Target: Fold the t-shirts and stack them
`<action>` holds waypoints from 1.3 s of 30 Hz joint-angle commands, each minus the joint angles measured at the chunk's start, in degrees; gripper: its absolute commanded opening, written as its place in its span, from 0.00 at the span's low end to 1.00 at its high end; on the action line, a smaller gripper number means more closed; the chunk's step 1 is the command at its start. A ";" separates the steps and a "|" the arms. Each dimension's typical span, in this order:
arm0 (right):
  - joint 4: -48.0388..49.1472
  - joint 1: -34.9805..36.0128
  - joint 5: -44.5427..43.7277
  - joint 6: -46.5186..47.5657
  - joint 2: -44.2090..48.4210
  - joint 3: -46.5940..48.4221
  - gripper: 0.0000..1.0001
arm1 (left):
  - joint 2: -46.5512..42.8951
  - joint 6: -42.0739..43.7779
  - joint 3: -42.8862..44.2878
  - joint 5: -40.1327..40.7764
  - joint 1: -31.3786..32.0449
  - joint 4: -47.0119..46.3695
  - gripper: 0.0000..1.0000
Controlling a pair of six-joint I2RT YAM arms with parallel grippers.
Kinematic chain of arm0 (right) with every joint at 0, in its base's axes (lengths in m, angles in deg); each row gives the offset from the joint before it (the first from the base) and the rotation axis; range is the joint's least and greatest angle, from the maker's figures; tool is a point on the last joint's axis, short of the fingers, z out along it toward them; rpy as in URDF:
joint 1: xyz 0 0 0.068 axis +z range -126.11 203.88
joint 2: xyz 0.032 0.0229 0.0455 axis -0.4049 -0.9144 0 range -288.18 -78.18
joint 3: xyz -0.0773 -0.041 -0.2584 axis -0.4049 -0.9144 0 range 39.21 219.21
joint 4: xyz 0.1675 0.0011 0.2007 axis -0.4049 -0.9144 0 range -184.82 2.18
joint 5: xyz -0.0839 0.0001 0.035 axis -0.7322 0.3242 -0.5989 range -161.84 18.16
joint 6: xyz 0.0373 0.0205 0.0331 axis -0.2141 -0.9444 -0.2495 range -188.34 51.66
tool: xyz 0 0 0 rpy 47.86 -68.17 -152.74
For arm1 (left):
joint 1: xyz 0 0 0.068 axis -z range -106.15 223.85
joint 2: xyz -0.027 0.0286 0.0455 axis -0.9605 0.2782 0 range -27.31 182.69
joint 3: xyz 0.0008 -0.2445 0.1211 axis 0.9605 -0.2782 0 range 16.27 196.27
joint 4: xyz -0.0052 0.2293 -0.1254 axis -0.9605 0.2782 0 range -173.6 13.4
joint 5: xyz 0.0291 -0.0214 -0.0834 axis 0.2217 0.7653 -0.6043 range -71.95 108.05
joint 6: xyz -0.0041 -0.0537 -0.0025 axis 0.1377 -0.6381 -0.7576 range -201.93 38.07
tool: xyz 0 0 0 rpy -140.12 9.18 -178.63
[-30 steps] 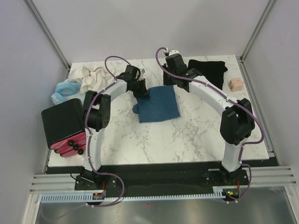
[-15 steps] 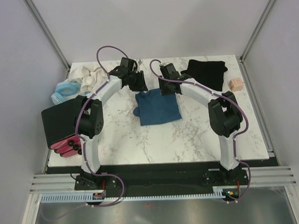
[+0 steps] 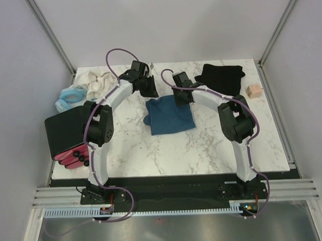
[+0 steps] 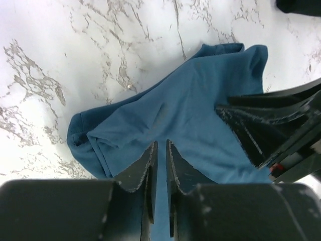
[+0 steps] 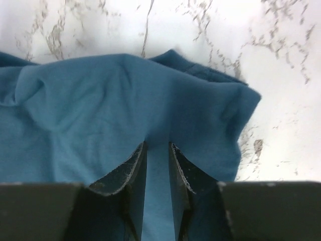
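Two pairs sit at the far edge of the teal t-shirt, mid-worktop: left fingers and right fingers, each a slit apart (whether they pinch cloth cannot be told). The black t-shirt lies far right.

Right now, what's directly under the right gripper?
The teal-blue t-shirt, lying on the marble table; the right gripper sits by its far edge, jaws slightly apart. Whether the tips touch the cloth, and anything beneath the fabric, is covered.
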 commanded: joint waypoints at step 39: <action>4.67 -4.34 5.56 1.83 -3.04 -5.42 0.22 | 8.72 1.66 1.14 0.96 -0.76 -5.50 0.02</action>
